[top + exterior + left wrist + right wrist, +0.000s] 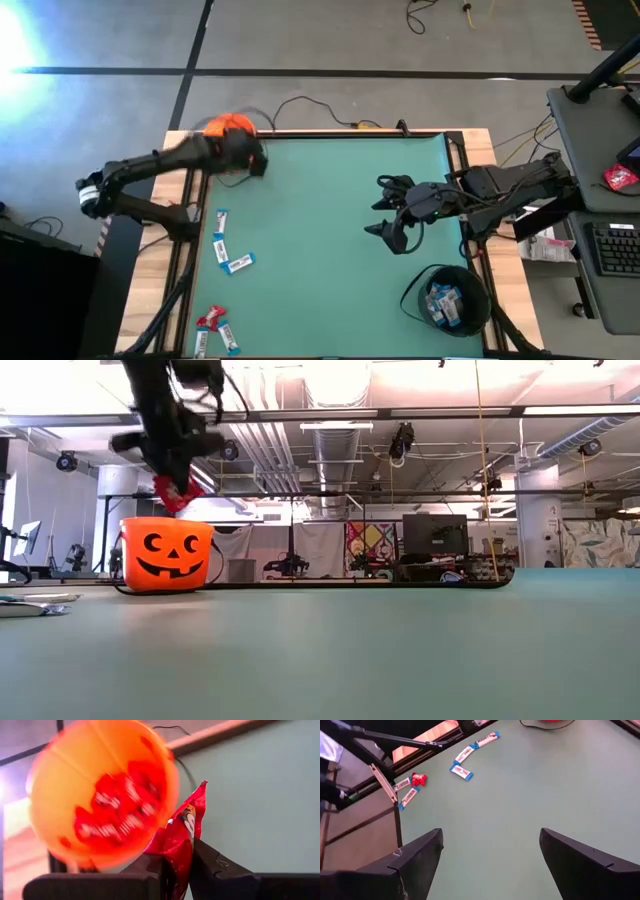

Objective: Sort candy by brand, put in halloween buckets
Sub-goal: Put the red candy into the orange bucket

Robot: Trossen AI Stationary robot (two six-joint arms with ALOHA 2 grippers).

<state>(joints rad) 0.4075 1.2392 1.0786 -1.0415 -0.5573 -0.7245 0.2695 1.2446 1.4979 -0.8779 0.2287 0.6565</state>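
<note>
The orange jack-o'-lantern bucket (228,126) stands at the table's far left corner and has red packets inside (115,805). My left gripper (182,857) hovers just beside and above the bucket (167,555), shut on a red candy packet (181,832). My right gripper (392,212) is open above bare mat on the table's right side, and nothing lies between its fingers (490,860). The black bucket (447,298) stands at the near right corner and has blue-and-white bars in it. Loose blue-and-white bars (222,248) and a red packet (210,318) lie along the table's left side. My left gripper pinches the red packet between its two fingers (210,865), with the crinkled wrapper end (192,807) sticking out past the fingertips. The packet (172,495) is lifted clear of the table and hangs below the gripper above the orange bucket's rim.
Three bars (465,762) lie mid-left on the mat, and a few more with a red packet (412,782) lie near the left near corner. A black cable (310,105) runs along the far edge. The middle of the green mat (320,250) is bare.
</note>
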